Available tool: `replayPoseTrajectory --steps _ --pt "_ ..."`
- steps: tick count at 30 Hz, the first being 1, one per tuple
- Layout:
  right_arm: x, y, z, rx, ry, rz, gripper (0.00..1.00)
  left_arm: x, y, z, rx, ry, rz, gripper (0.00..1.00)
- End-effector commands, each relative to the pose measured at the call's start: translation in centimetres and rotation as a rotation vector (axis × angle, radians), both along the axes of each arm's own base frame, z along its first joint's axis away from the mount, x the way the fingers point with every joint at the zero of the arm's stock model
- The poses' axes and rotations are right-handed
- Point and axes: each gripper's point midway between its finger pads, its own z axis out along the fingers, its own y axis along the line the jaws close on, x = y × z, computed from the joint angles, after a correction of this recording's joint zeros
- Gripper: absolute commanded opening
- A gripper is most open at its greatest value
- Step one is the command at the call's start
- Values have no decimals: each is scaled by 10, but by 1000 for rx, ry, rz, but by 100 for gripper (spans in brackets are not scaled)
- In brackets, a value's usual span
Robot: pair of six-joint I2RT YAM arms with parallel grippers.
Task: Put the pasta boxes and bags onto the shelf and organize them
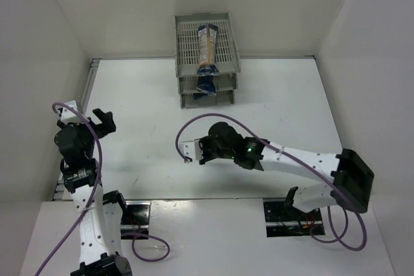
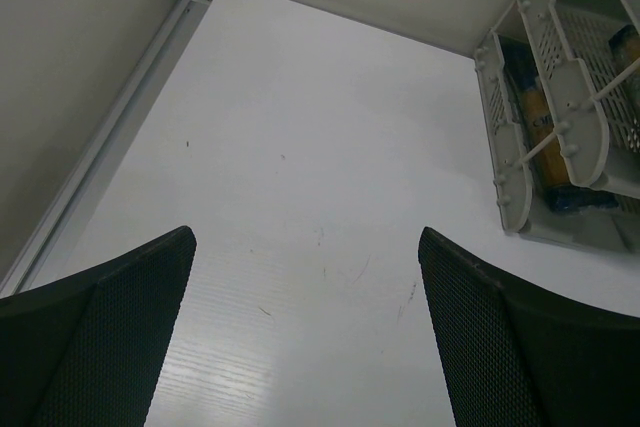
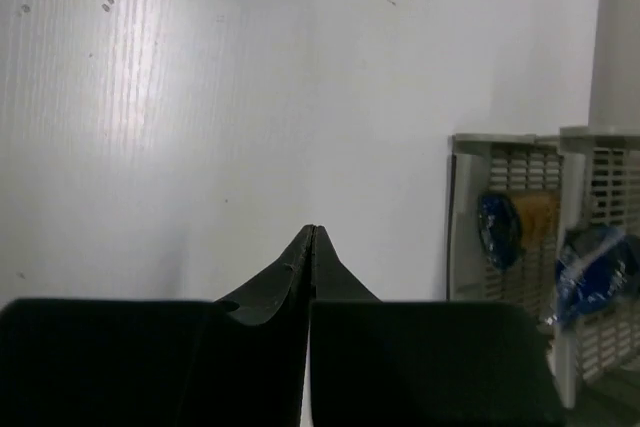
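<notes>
Grey slotted shelf: tan, blue-ended pasta pack on top tier, second pack below. Left gripper spread wide, empty; right gripper pressed closed, empty.

No legible writing in any view.

The pasta pack in the top tray of the grey rack has a pale patch on its tan middle, too small to tell whether it is print. In the left wrist view, the lower pack shows dark marks on orange, too blurred to read. In the right wrist view, the blue pack ends show no letter, number or logo that can be made out.
</notes>
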Motion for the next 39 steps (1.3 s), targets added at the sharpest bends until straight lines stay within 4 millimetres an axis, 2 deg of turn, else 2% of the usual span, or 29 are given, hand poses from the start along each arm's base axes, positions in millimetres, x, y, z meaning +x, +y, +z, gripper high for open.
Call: replayPoseTrajectory --steps 1,3,4,5,6,7,8,10,11,12,14,15,16,17,18,19,21,22,23,24,25,26,27,29,30,31,32,34,39 --pt "-17 -23 4 -15 76 17 0 2 -7 17 11 -73 -34 99" --pt "-11 -35 21 -3 22 -24 0 1 -10 15 11 -73 -43 99" --pt "-5 -46 39 41 -11 -69 3 0 -11 18 16 -84 -43 99" --pt "11 -59 53 93 -20 -167 10 0 -11 18 16 -84 -43 99" --pt "35 -77 71 149 -98 -321 22 -2 -14 22 22 -98 -52 99" --pt "47 -98 86 212 -142 -444 40 -4 -13 26 29 -113 -43 99" --pt "68 -126 100 281 -158 -612 65 -4 -16 26 29 -113 -52 99" --pt "94 -183 116 333 -194 -880 81 -8 -16 34 42 -141 -41 99" --pt "99 -208 126 413 -162 -997 100 -8 -16 34 42 -141 -38 99" --pt "113 -263 135 454 -181 -1177 100 -9 -17 36 46 -151 -36 99" --pt "107 -318 163 566 -211 -1338 100 -11 -19 39 49 -161 -38 99" --pt "102 -364 172 619 -244 -1484 100 -10 -22 39 49 -162 -48 99" --pt "94 -384 188 646 -279 -1525 100 -12 -20 41 52 -170 -38 99" --pt "86 -394 188 645 -261 -1543 100 -11 -23 41 51 -170 -50 99" --pt "73 -406 200 671 -291 -1560 100 -10 -24 37 47 -162 -51 99" --pt "60 -428 213 664 -334 -1611 100 -10 -24 37 47 -162 -51 99" --pt "45 -427 202 582 -245 -1594 100 -9 -31 37 45 -163 -76 99" --pt "35 -430 212 543 -249 -1591 100 -9 -31 37 45 -163 -76 99" --pt "23 -422 192 469 -142 -1582 100 -10 -33 39 48 -171 -79 99" --pt "18 -410 188 452 -83 -1527 100 -10 -33 39 48 -172 -79 99" --pt "14 -403 192 445 -44 -1505 100 -10 -36 39 47 -172 -91 99" --pt "9 -397 186 416 8 -1483 100 -10 -40 37 43 -164 -105 99" --pt "-4 -387 169 369 124 -1456 100 -11 -40 39 46 -172 -105 99" --pt "-10 -387 163 326 217 -1465 100 -11 -47 39 43 -173 -132 99" --pt "-25 -382 144 275 348 -1480 100 -12 -48 41 46 -182 -132 99" --pt "-28 -378 141 255 410 -1476 100 -12 -50 41 45 -182 -142 99" --pt "-24 -384 130 265 476 -1563 100 -13 -53 43 47 -191 -151 99" --pt "-31 -389 114 208 494 -1603 100 -13 -54 43 46 -191 -151 99" --pt "-52 -390 101 214 472 -1650 100 -16 -59 48 59 -210 -171 99"
